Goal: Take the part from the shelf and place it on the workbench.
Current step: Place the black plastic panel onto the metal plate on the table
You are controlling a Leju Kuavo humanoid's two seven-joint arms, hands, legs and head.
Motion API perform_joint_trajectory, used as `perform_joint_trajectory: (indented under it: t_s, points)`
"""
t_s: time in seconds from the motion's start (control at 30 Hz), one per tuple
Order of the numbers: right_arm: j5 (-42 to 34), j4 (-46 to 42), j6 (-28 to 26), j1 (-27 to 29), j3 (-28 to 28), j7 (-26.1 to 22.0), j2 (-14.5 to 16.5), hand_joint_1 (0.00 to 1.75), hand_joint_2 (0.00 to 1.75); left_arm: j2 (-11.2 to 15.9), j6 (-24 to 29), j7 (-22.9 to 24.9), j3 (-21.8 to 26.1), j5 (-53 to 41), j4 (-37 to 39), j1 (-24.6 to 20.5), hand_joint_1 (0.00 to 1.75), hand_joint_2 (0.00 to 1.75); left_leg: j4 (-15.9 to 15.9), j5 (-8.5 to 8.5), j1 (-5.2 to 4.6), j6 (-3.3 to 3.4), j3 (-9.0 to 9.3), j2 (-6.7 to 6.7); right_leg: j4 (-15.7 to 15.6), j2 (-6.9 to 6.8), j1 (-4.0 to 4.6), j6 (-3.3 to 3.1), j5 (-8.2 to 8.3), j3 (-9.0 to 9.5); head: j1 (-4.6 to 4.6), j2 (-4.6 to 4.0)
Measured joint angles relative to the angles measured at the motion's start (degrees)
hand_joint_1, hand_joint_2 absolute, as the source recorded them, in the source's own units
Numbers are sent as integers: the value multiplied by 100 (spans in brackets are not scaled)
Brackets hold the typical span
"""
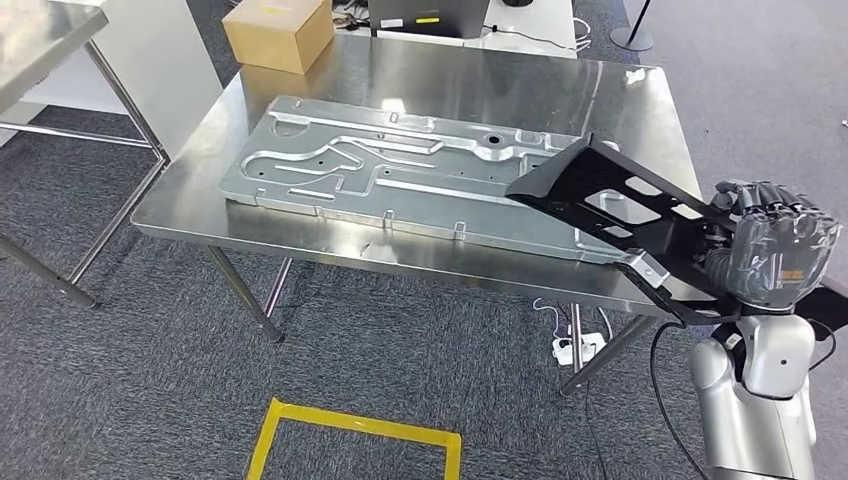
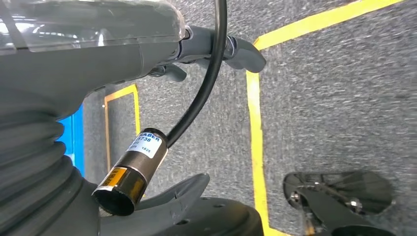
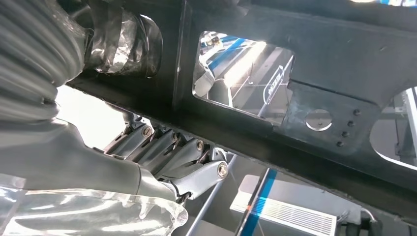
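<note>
Big stamped metal panel [image 1: 400,170] lies flat across a steel table, filling most of its middle. Cardboard box [image 1: 278,32] at the far left corner of that table, apart from the panel. Laptop [image 1: 430,15] just beyond the far edge. Second steel table [image 1: 40,45] off to the left. Grey carpet [image 1: 150,380] with a yellow tape square [image 1: 355,440] near the front; power strip [image 1: 575,347] under the table.

Silver arm, dark many-fingered hands under clear film.
Right hand [image 1: 778,250]: dark grey, film-wrapped, orange marking, above glossy silver forearm. Left hand [image 2: 147,54]: grey ribbed cover, black cable into a labelled cylindrical connector. Finger links carry visible screws.
</note>
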Motion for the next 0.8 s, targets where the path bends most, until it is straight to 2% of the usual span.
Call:
perform_joint_trajectory:
  t_s: [0.03,0.07,0.17,0.23,0.27,0.33,0.37,0.4,0.43,0.5,0.53,0.57,0.6,0.7,0.73,0.8]
  points:
    - [1,11,1,-23,11,1,-3,173,175,1,-7,1,0,0,0,-3,0,175,15,-37,-4,-40,19,0,-297,-18,12,-18,90,143,0,0]
    - [3,27,3,-41,25,2,-5,173,175,2,-13,2,0,0,0,-5,0,175,21,-65,-13,-80,29,2,-464,-30,30,-51,101,222,-1,0]
    - [13,76,6,-70,73,2,-15,173,175,2,-19,3,0,-2,-1,-7,0,175,2,-120,-21,-181,74,28,-525,-4,62,-202,20,268,-3,0]
    - [22,91,6,-102,108,7,-21,173,175,2,-18,0,0,-6,-2,-13,0,175,225,-257,-14,-224,9,35,-550,11,49,-305,-16,338,-4,0]
    - [29,100,5,-118,125,13,-23,173,175,2,-17,-2,0,-8,-2,-16,0,175,534,-396,-11,-233,-141,31,-561,11,48,-354,-37,375,-6,0]
    - [43,131,5,-141,159,25,-24,173,175,2,-15,-2,0,-5,-1,-15,0,175,1374,-701,-13,-233,-625,29,-561,22,83,-418,-91,428,-8,0]
    - [51,151,4,-140,173,27,-23,173,175,2,-14,-2,0,-3,-1,-10,0,175,1688,-756,-15,-227,-846,28,-560,32,105,-434,-118,456,-7,0]
    - [57,168,4,-138,183,28,-23,173,175,2,-12,-1,0,-1,0,-2,0,175,1785,-677,-20,-208,-969,26,-559,46,126,-440,-149,493,-7,0]
    - [61,182,4,-139,188,31,-23,173,175,3,-10,0,0,2,0,3,0,175,1648,-476,-30,-175,-976,23,-558,59,146,-442,-184,542,-7,0]
    - [63,198,3,-145,197,40,-25,173,175,8,-10,1,0,5,1,10,0,175,897,69,-70,-64,-733,9,-560,76,175,-433,-268,653,-2,0]
    - [63,204,3,-156,203,44,-26,173,175,13,-10,3,0,7,2,11,0,175,542,238,-91,-11,-588,2,-557,83,188,-417,-305,691,1,0]
    - [63,212,3,-165,211,48,-28,173,175,17,-10,5,0,9,3,6,0,175,294,315,-108,20,-486,-5,-563,89,189,-393,-331,710,3,0]
    - [64,220,3,-170,217,49,-30,173,175,19,-10,7,0,10,4,2,0,175,181,302,-120,36,-439,-11,-556,94,186,-360,-335,718,7,0]
    - [84,233,11,-183,228,54,-37,173,175,2,-15,16,0,9,4,2,0,175,20,274,-103,62,-322,-15,-477,95,173,-266,-330,731,13,0]
    - [95,242,23,-207,234,58,-47,173,175,-1,-17,19,0,6,4,5,0,175,-20,273,-87,80,-262,-14,-348,88,167,-242,-393,679,18,0]
    - [123,286,67,-285,257,78,-79,173,175,-1,-27,23,0,-12,4,-1,0,175,-67,257,-68,101,-177,-13,202,73,140,-182,-651,390,31,0]
